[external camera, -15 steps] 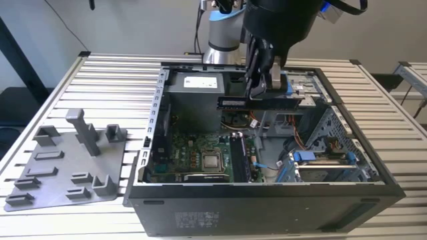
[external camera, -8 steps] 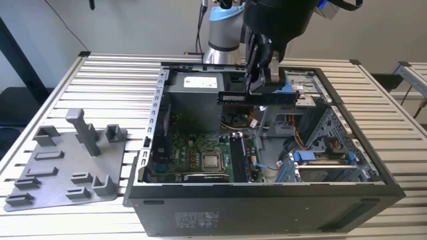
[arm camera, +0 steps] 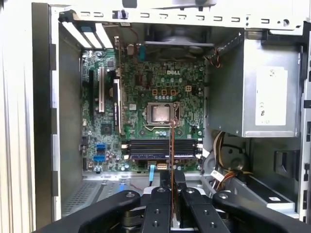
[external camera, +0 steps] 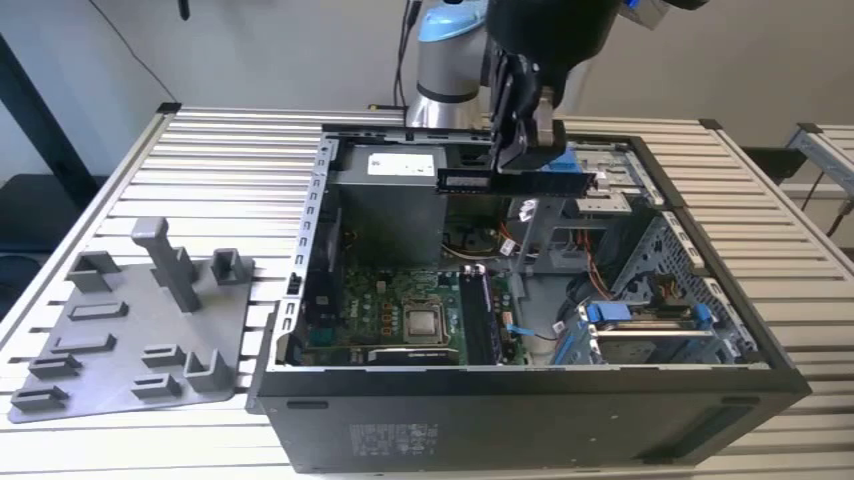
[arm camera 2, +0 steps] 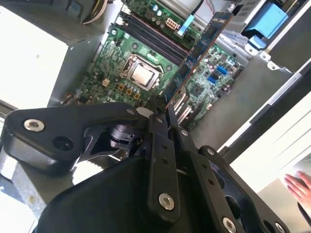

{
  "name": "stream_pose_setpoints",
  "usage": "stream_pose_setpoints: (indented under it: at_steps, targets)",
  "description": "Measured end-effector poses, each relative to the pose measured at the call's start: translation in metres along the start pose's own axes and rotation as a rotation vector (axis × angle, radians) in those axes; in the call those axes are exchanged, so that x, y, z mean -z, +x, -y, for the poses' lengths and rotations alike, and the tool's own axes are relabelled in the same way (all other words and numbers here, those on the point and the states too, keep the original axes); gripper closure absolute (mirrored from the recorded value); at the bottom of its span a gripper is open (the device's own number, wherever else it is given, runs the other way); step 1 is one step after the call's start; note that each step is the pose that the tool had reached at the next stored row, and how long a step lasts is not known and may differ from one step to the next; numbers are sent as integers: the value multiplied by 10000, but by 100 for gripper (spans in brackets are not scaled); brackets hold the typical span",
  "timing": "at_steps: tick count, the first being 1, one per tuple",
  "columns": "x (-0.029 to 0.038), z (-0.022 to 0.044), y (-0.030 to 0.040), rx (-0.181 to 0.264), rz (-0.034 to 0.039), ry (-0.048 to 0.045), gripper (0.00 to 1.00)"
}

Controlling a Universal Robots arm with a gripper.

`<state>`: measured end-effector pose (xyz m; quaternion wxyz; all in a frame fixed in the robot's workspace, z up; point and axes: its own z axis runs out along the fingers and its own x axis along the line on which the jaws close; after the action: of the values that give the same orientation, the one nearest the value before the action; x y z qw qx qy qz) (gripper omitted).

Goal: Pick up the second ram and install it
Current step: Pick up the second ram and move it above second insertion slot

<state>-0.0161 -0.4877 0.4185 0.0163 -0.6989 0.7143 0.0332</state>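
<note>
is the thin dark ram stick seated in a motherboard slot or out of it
Out: the thin dark green-black ram stick is clamped in the black gripper, clear above the motherboard slots.

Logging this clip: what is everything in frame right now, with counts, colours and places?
table: one, pale slatted metal, under everything
case: one, black, open, mid-table
motherboard: one, green, inside the case
processor: one, silver, mid-board
power supply: one, grey, in a case corner
drive clips: blue, in the case's drive cage; count unclear
tray: one, grey with upright posts, at the exterior view's left of the case
ram: one, dark, held above the open case
hand: one, a person's, outside the case
arm: one, grey and blue, behind the case
gripper: one, black, shut on the ram
</note>
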Motion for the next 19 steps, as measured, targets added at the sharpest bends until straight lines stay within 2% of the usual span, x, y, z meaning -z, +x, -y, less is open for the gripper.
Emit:
stream_pose_setpoints:
  at_steps: [19]
  targets:
    - [-49,23,-510,0,-1,0,85]
